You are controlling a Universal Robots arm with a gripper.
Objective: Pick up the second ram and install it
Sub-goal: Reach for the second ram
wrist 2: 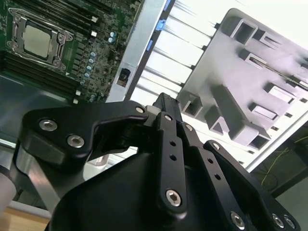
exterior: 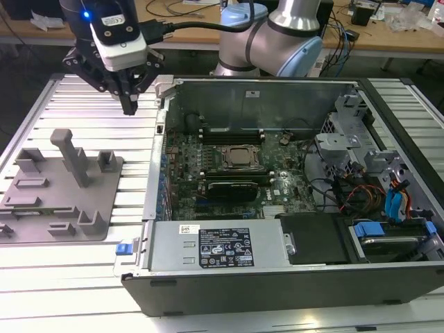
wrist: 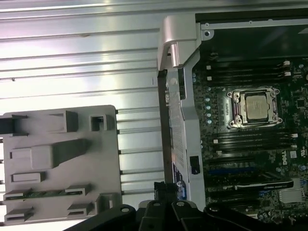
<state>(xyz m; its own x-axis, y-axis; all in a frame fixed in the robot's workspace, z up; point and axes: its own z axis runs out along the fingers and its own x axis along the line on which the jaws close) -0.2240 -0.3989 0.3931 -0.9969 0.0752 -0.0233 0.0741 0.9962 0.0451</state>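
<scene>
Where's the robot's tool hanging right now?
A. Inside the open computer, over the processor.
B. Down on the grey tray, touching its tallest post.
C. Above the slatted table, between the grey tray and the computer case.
C: in the exterior view the tool hangs over the slatted table, with the grey tray on that view's left and the computer case on its right.

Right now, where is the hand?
In the exterior view's left half, the hand hangs above the slatted table, between the grey tray and the open computer case.
</scene>
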